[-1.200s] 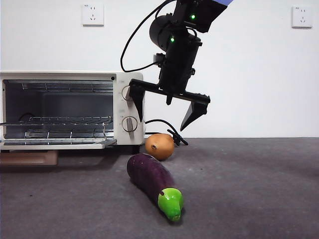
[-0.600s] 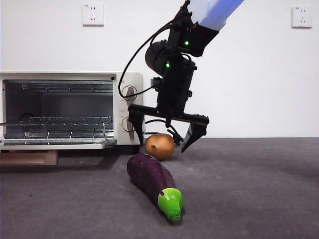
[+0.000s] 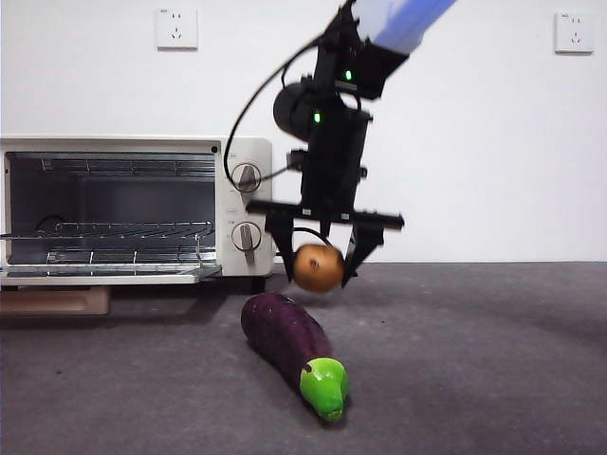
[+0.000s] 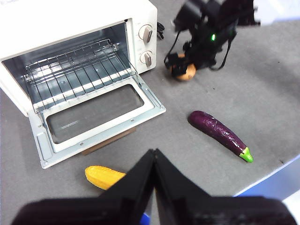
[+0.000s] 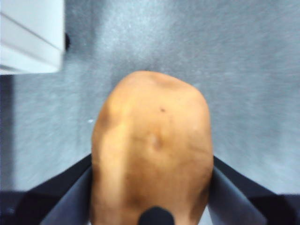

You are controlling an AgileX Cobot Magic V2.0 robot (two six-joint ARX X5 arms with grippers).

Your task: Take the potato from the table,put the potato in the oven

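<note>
The orange-brown potato (image 3: 318, 267) hangs just above the dark grey table (image 3: 474, 370), to the right of the oven's knobs. My right gripper (image 3: 320, 258) comes down from above and is shut on it, one jaw on each side. In the right wrist view the potato (image 5: 152, 154) fills the space between the right gripper (image 5: 150, 192) jaws. The cream-white oven (image 3: 242, 190) stands at the left with its door folded down and its wire rack showing. The left wrist view shows the oven (image 4: 79, 28), the potato (image 4: 186, 71) and my left gripper (image 4: 153, 161), shut and empty, high above the table.
A purple eggplant (image 3: 285, 341) with a green tip lies on the table just in front of the potato. A yellow corn cob (image 4: 103, 177) lies in front of the open oven door (image 4: 93, 117). A wooden block (image 3: 57, 301) sits under the door. The oven's black cord (image 3: 322, 248) trails behind.
My right gripper came down over the potato, shut on it and lifted it slightly off the table, a little to the right. The eggplant and oven have not moved.
</note>
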